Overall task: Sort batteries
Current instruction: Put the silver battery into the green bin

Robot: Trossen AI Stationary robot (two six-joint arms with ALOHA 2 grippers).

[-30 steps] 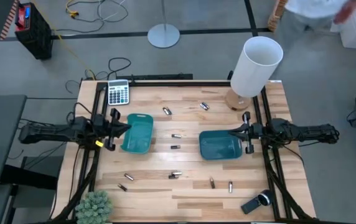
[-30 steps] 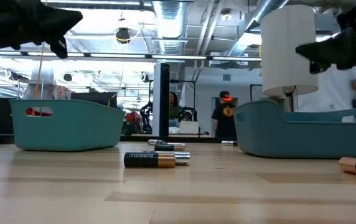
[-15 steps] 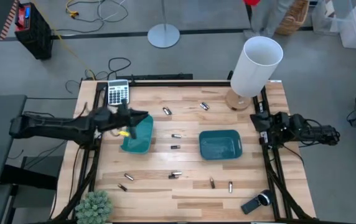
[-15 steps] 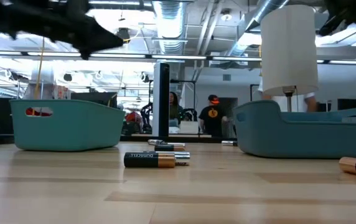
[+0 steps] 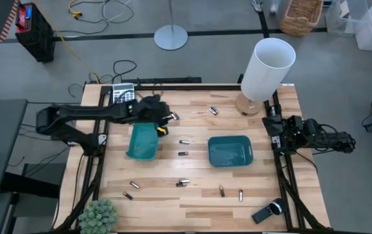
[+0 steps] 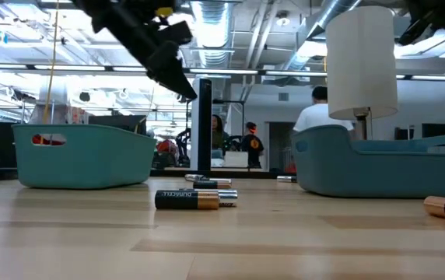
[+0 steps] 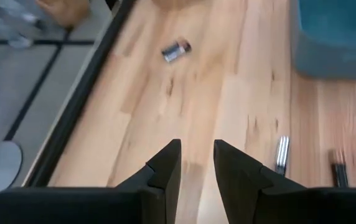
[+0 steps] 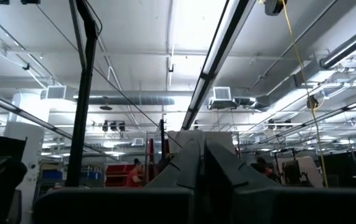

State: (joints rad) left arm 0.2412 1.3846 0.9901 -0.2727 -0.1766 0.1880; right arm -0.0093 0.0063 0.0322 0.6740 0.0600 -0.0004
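L claw (image 5: 163,121), fingers slightly parted, nothing held, hangs at the counter's (image 5: 199,195) 11 o'clock near a loose battery (image 5: 174,116), prob. lining up pickup. R claw (image 5: 268,123) closed, parked at 3 o'clock.

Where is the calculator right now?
In the high view, the calculator sits at the table's far left corner, partly hidden by the left arm, just beyond the left teal tray.

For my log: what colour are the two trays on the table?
Teal, both trays; the high view shows it best.
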